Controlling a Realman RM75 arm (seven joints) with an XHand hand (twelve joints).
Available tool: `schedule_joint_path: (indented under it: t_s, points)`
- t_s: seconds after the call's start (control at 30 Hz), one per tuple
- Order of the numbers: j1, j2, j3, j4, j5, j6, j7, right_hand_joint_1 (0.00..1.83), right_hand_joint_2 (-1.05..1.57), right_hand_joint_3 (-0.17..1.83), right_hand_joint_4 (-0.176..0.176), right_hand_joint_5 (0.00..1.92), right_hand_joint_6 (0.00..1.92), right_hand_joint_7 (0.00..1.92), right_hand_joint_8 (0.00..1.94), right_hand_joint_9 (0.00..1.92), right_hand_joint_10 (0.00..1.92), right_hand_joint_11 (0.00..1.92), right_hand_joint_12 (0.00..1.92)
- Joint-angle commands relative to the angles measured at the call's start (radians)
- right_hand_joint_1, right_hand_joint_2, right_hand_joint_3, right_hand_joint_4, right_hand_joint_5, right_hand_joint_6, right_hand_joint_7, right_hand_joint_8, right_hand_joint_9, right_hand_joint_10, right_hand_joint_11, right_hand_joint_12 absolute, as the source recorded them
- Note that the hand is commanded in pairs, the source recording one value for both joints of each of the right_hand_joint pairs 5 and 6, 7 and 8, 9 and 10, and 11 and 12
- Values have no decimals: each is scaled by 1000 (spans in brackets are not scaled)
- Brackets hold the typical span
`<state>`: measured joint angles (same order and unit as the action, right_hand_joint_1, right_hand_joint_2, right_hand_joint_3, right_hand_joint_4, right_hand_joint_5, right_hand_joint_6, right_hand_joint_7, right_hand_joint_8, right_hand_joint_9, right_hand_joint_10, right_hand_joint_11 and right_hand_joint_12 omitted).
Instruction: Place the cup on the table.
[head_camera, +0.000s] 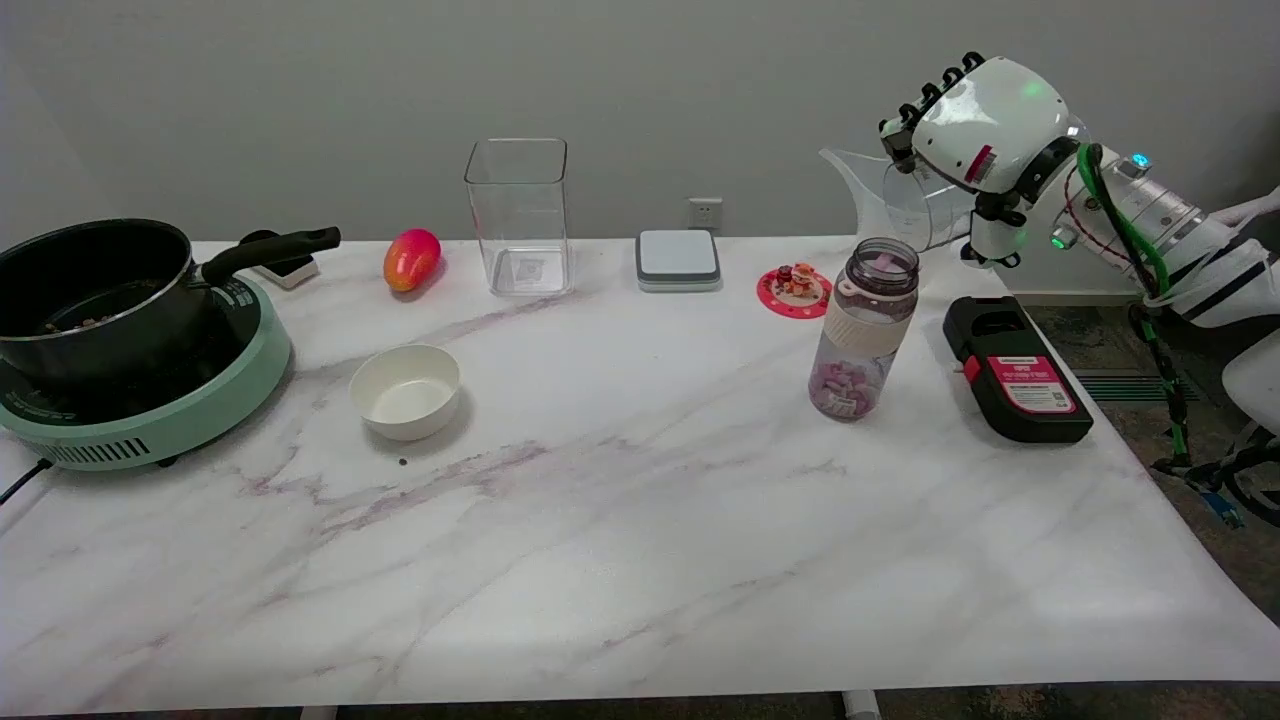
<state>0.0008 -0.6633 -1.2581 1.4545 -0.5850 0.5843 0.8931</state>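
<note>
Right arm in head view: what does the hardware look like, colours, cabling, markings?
The right hand has a glossy white shell with black fingers and a small red label. The right arm is silver and white with black bands, lit green and blue indicator lights, and a green cable alongside a black one.

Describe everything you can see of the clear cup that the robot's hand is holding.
The cup is a clear measuring jug, plastic by its look, with a pointed spout at its left. It is upright, mouth up, in the air above the table's far right corner, touching no surface. The right hand grips it from the right and hides that side. Faint markings show on the wall; they cannot be read. It looks empty.
</note>
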Motion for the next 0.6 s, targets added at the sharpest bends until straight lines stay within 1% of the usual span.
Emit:
schedule_joint_path:
  t_s: [0.03, 0.27, 0.37, 0.5, 0.6]
  points:
    - [0, 1, 15, -8, -11, 8, 1, 1443, 557, 880, 0, 1624, 1624, 1527, 1527, 1472, 1472, 1261, 1261]
    - [0, 1, 15, -7, -15, 11, 0, 1439, 579, 860, 0, 1624, 1624, 1529, 1529, 1473, 1473, 1262, 1262]
    - [-7, -3, 12, -9, 12, 1, 3, 1437, 589, 854, 0, 1625, 1625, 1530, 1530, 1474, 1474, 1262, 1262]
    - [-59, -22, 40, -9, 140, -28, -22, 1434, 601, 853, 0, 1629, 1629, 1536, 1536, 1476, 1476, 1267, 1267]
    - [-152, -70, 119, 8, 252, -37, -79, 1433, 620, 837, 0, 1633, 1633, 1540, 1540, 1482, 1482, 1273, 1273]
